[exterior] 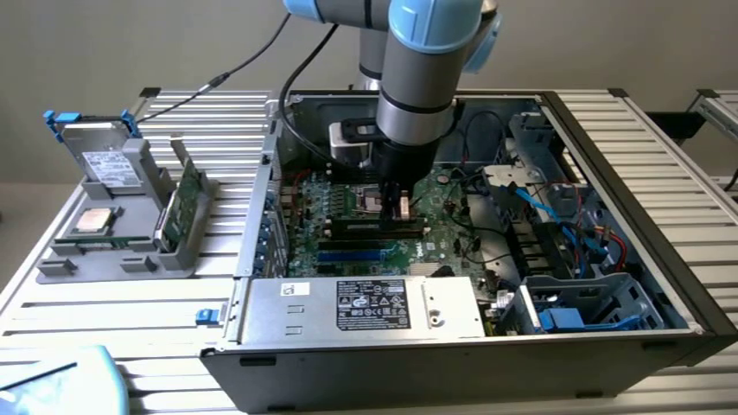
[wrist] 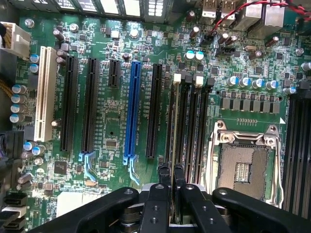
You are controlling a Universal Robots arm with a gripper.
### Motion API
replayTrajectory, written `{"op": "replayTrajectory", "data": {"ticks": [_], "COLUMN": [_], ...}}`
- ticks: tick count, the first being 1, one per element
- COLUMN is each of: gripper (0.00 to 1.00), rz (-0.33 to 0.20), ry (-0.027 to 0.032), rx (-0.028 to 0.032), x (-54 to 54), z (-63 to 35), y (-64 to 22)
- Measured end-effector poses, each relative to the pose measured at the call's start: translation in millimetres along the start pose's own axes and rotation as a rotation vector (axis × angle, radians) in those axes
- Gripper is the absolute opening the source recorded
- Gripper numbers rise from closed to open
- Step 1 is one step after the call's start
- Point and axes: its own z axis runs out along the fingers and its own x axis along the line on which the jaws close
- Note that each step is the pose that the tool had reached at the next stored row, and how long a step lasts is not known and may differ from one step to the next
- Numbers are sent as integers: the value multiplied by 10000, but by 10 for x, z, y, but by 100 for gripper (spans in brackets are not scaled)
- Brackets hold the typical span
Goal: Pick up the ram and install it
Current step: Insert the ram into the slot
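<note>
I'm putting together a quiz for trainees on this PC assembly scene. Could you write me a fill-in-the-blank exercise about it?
1. The gripper is shut on the thin, edge-on ___.
2. It is at the memory slots, beside the processor socket, which is ___.
3. Among the black expansion slots, one long slot is ___.
Missing words: ram; empty; blue.

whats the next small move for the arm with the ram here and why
Likely a short, straight push down. The gripper is shut on the ram, which stands on edge in line with one of the memory slots beside the empty processor socket. Whether it is fully seated cannot be told, so the push should be gentle.
</note>
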Motion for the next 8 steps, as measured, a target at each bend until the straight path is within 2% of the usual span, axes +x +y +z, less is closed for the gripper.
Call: {"op": "replayTrajectory", "data": {"ticks": [8], "gripper": [14], "rz": [4], "ry": [-3], "rx": [0], "x": [0], "z": [0], "y": [0]}}
